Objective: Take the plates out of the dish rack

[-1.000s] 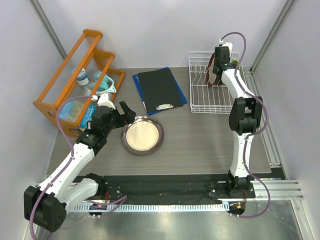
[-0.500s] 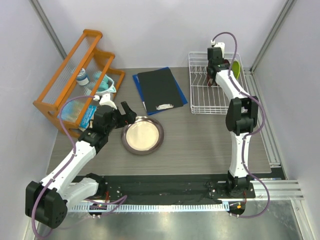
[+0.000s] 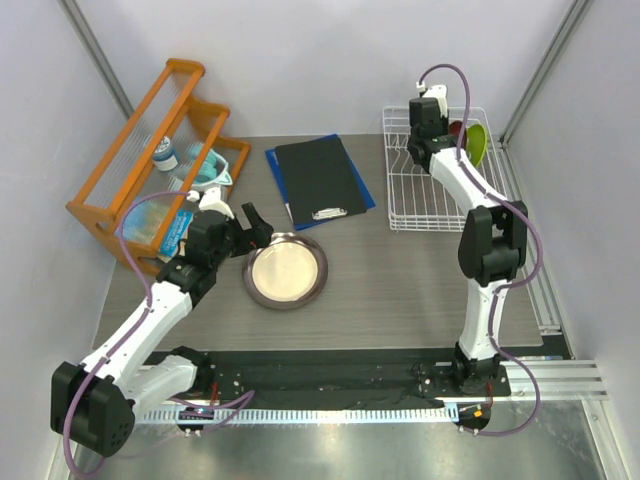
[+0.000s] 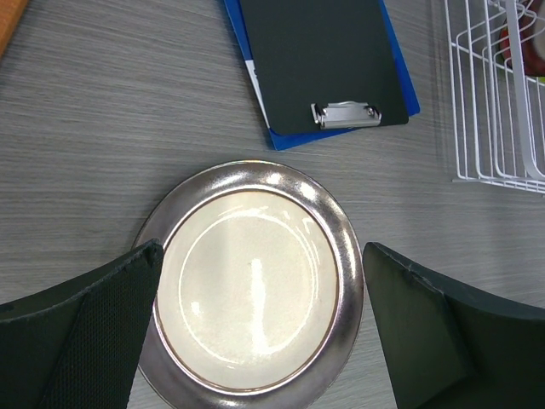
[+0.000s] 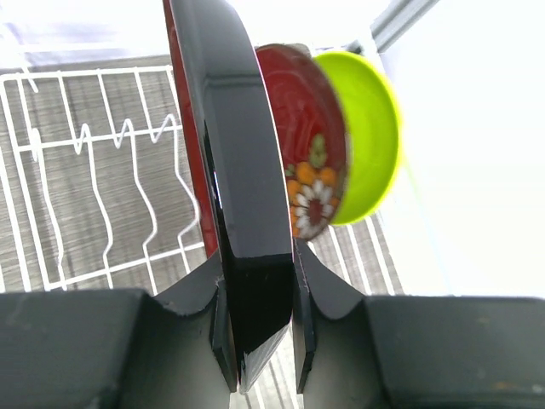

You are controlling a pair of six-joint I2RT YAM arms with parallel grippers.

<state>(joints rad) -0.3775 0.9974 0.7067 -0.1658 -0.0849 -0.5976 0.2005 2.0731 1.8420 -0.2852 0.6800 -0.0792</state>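
Observation:
A plate with a dark brown-grey rim (image 3: 285, 270) lies flat on the table; it also shows in the left wrist view (image 4: 255, 281). My left gripper (image 3: 252, 225) is open just left of it, its jaws spread wide to either side of the plate (image 4: 261, 251) without touching it. My right gripper (image 3: 418, 140) is shut on the edge of the dark red-rimmed plate (image 5: 230, 128), held upright and edge-on over the back left of the white wire dish rack (image 3: 440, 205). In the top view the arm hides most of that plate.
A dark red bowl (image 5: 311, 145) and a lime-green bowl (image 5: 366, 136) stand in the rack's back right (image 3: 470, 140). A black clipboard on a blue folder (image 3: 318, 178) lies at mid-table. An orange wooden shelf rack (image 3: 150, 150) stands at the back left.
My right gripper has moved a little left and up with the dark red-rimmed plate, uncovering more of the red and green bowls. The left arm has barely moved.

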